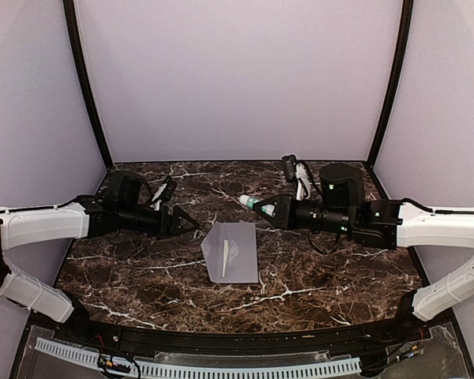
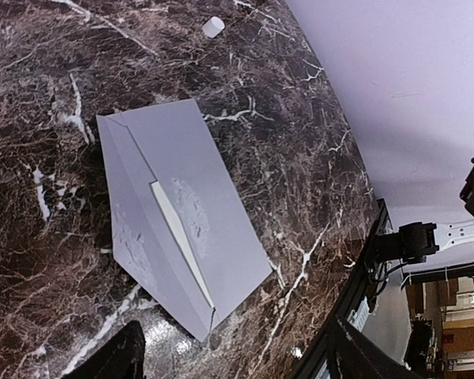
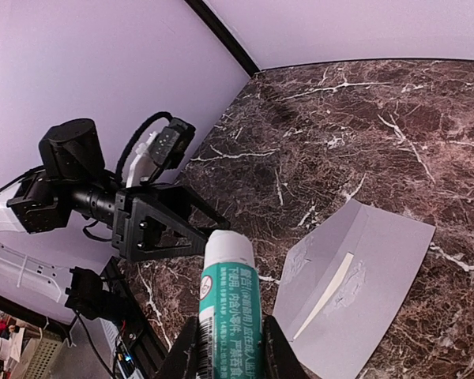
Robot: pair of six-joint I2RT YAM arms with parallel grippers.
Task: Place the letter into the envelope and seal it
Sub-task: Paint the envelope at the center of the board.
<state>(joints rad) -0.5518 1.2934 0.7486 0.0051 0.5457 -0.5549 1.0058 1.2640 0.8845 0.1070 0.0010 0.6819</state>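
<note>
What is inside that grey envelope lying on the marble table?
Only a thin cream strip of the letter shows at the opening of the envelope. The rest is covered by grey paper, so nothing more can be seen.

Three views onto one table: one high overview, two close wrist looks.
My top camera sits above and behind the arm bases, facing forward and down over the whole dark brown, white-veined marble tabletop (image 1: pixel 142 276) to the pale lilac back wall (image 1: pixel 237 79). My left wrist camera looks steeply down from close by, its picture rolled sideways. My right wrist camera rides low, facing along its own white-and-teal glue stick tube (image 3: pixel 229 316) toward the left gripper (image 3: pixel 191 225). All three share the plain light-grey rectangular paper envelope (image 1: pixel 235 251).
</note>
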